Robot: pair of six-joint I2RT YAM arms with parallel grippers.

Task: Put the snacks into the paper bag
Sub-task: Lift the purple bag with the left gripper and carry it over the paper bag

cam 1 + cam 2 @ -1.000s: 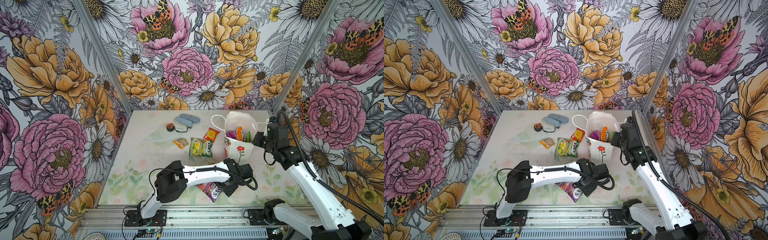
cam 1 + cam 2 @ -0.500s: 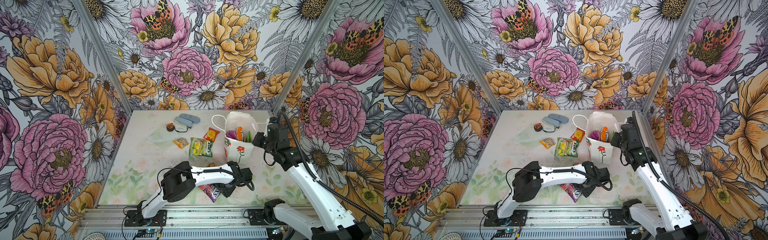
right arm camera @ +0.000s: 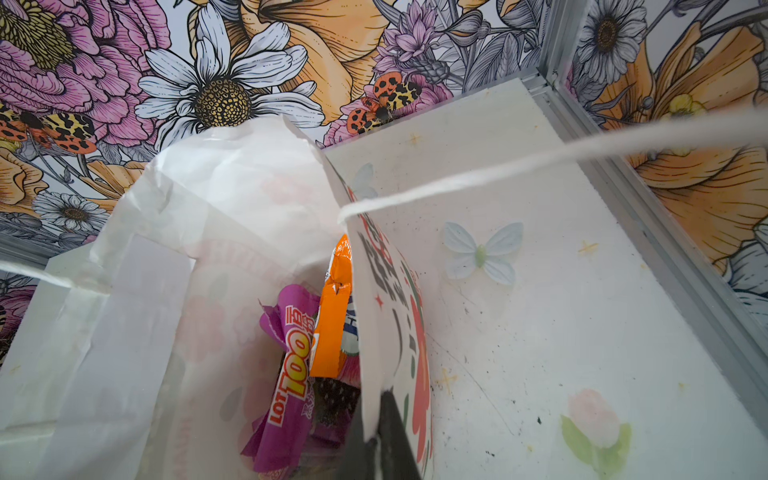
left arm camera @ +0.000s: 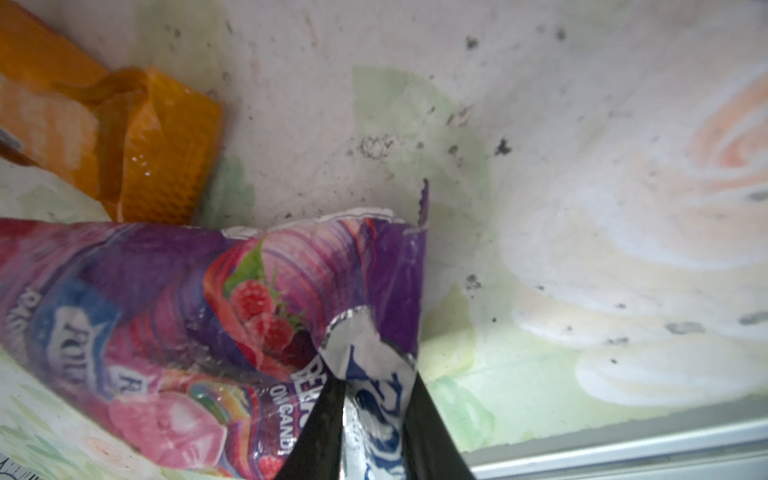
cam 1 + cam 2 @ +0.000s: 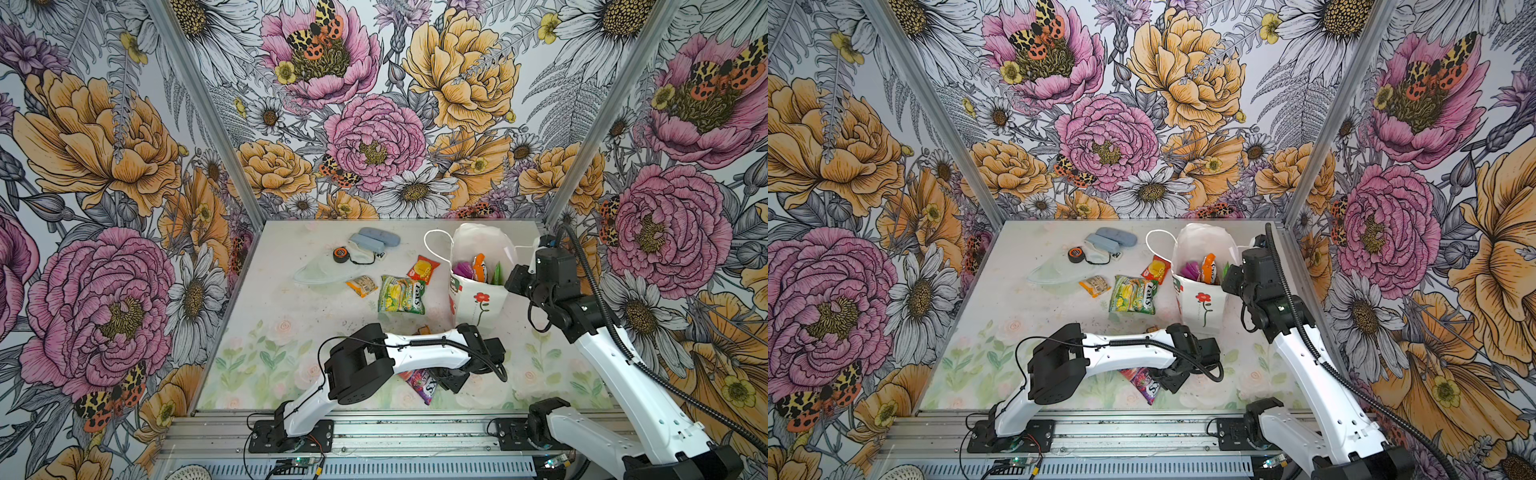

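Left jaws are clamped narrow on a corner of the crinkly purple-pink berry candy packet (image 4: 166, 311), which lies on the tabletop (image 5: 291, 332) just in front of the tall white paper bag (image 5: 478, 305) (red flower printed on its front). Right jaws pinch that bag's side wall, closed on the paper. Inside the bag sit a magenta plastic packet (image 3: 291, 365) and an orange one (image 3: 332, 332). Beside the bag, a green-yellow chips packet (image 5: 401, 295) lies flat.

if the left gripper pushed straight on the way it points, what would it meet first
The purple candy packet pinched in the left gripper; past its corner, probably bare table, depth unclear.
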